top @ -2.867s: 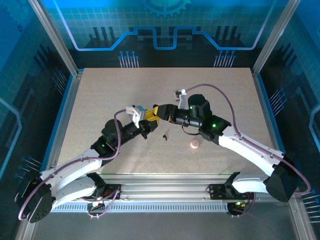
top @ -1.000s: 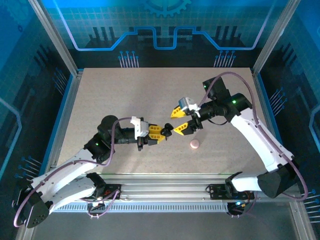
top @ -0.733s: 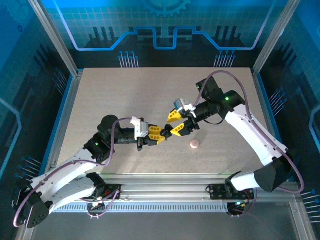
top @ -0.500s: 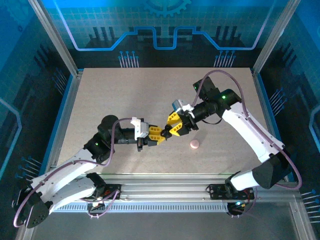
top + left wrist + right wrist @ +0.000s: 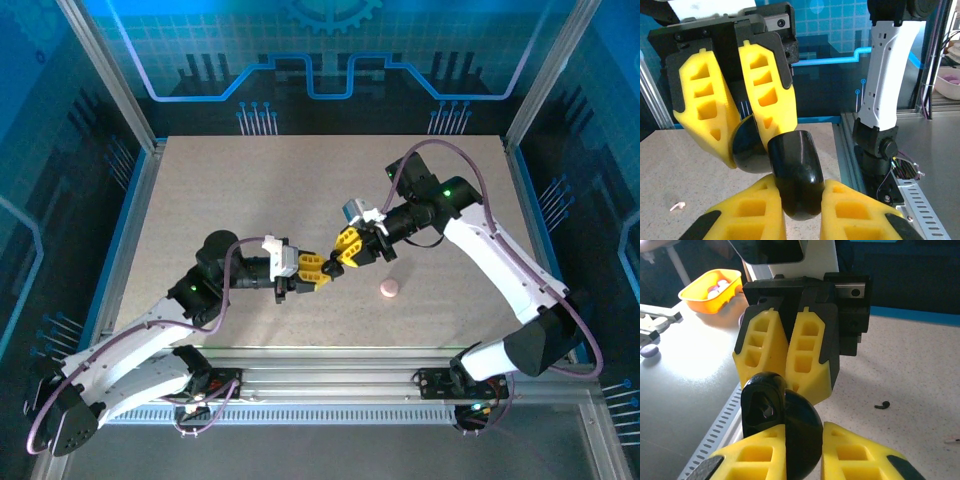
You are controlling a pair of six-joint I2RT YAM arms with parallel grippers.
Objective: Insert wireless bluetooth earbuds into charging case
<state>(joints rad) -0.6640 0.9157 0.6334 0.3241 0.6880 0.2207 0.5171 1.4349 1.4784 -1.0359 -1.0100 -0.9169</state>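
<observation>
Meeting over the middle of the table (image 5: 220,190), the left gripper (image 5: 325,270) and the right gripper (image 5: 343,260) are seen tip to tip, well away from every edge. A black charging case (image 5: 795,180) is held between them, opened on its hinge and clear of the table surface. The left gripper is closed tight on one glossy half. In the right wrist view that half's hollow inside (image 5: 762,405) is turned toward the camera. The right gripper's yellow fingers (image 5: 860,455) are pressed narrow against both sides of the other, rounded half.

One earbud (image 5: 882,404), small, black and comma-shaped, is seen lying flat on the bare table, apart from the case and from both grippers. Where the second earbud lies cannot be told.

A small pink round object (image 5: 389,289) is seen on the table just to the right of the grippers, toward the near edge and touched by nothing. A tiny whitish piece (image 5: 676,205) is also seen lying on the table surface.
</observation>
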